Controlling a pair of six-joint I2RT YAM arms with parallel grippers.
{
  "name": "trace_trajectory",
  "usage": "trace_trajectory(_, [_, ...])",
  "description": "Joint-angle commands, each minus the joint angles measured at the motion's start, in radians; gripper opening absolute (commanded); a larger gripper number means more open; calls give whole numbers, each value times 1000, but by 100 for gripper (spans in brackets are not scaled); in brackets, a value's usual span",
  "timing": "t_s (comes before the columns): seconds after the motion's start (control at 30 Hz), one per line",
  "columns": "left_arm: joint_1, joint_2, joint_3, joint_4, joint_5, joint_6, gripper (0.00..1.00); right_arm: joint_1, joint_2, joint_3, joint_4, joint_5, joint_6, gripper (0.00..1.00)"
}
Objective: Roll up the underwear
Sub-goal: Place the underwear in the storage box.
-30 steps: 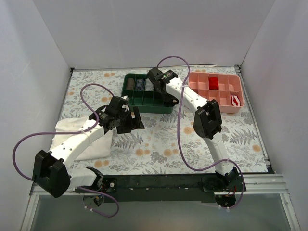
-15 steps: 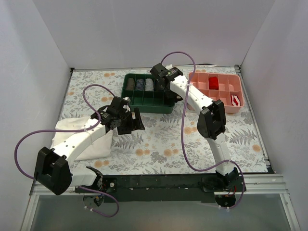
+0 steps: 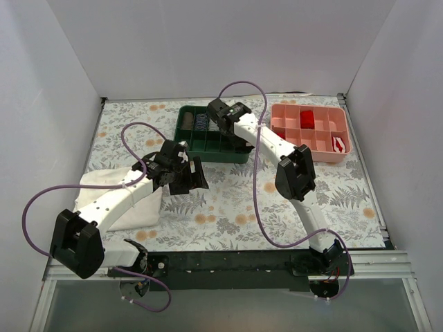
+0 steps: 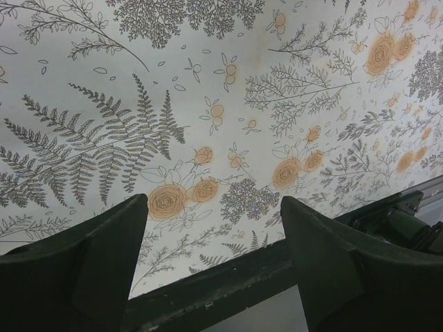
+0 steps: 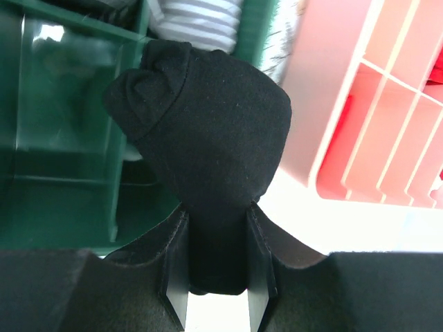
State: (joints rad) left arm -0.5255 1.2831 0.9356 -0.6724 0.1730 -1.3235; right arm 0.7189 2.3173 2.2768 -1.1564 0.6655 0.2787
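The underwear [image 5: 208, 124] is a tight black roll, pinched between my right gripper's fingers [image 5: 216, 249]; its waistband does not show. In the top view my right gripper [image 3: 217, 115] hangs over the front right corner of the green tray [image 3: 239, 156], above its compartments. In the right wrist view the roll hangs over the tray's edge [image 5: 62, 138]. My left gripper [image 3: 188, 177] is open and empty, low over the patterned table in front of the tray; its jaws stand wide apart in the left wrist view [image 4: 214, 256].
Several rolled items [image 3: 201, 123] sit in the green tray; a striped one [image 5: 201, 21] lies just beyond the held roll. A pink tray [image 3: 291, 111] with red rolls [image 3: 306, 117] stands right of it. A white cloth [image 3: 104, 188] lies under my left arm.
My right gripper has swung left and slightly nearer with the black roll, now over the green tray's front right corner. My left arm has barely moved.
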Motion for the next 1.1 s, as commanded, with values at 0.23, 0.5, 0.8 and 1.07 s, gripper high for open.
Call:
trace_trajectory(0.23, [4, -16, -21, 5, 6, 17, 77, 2, 19, 35, -6, 11, -4, 1])
trace_trajectory(0.5, [4, -24, -34, 2, 2, 14, 76, -24, -4, -51, 75, -119, 37, 1])
trace_trajectory(0.8, [4, -19, -54, 10, 5, 6, 76, -42, -42, -149, 156, -233, 62, 1])
trace_trajectory(1.07, [4, -21, -60, 4, -6, 6, 76, -79, -110, -325, 236, -268, 120, 1])
